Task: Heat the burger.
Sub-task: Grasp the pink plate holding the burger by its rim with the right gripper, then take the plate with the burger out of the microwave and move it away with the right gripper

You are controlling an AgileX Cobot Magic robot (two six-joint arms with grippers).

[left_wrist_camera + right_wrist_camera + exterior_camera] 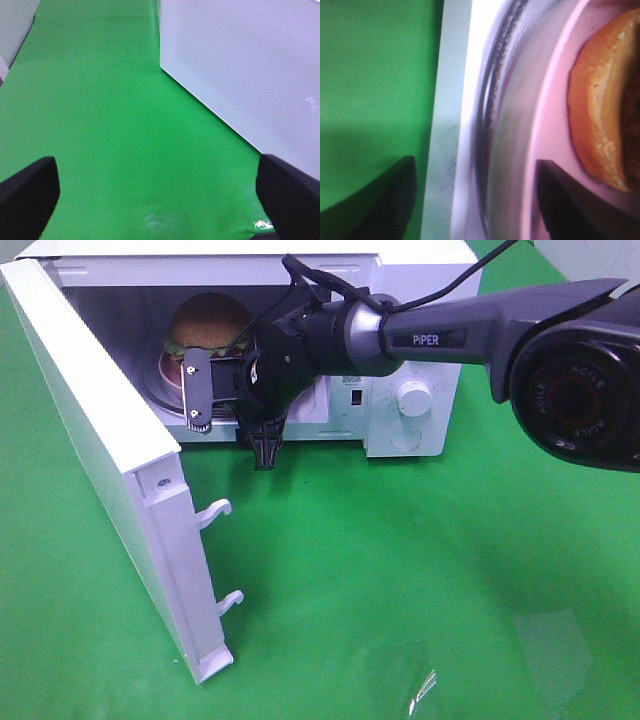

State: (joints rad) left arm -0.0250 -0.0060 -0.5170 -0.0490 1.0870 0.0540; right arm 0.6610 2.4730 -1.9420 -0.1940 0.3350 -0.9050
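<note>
The burger (208,322), with a golden-brown bun and green lettuce, sits on a pink plate (168,370) inside the open white microwave (420,280). My right gripper (231,418) is at the oven's opening, just in front of the plate, with its jaws apart and nothing held. In the right wrist view the burger's bottom bun (600,125) lies on the pink plate (547,125), which rests on the glass turntable (505,125). That view shows the right gripper (475,200) open. My left gripper (160,200) is open over the green cloth and is out of the exterior high view.
The microwave door (100,440) stands swung open to the left, its latch hooks pointing to the right; its perforated outer face (250,65) shows in the left wrist view. A control knob (413,398) is on the oven's right panel. Green cloth (400,590) covers the table.
</note>
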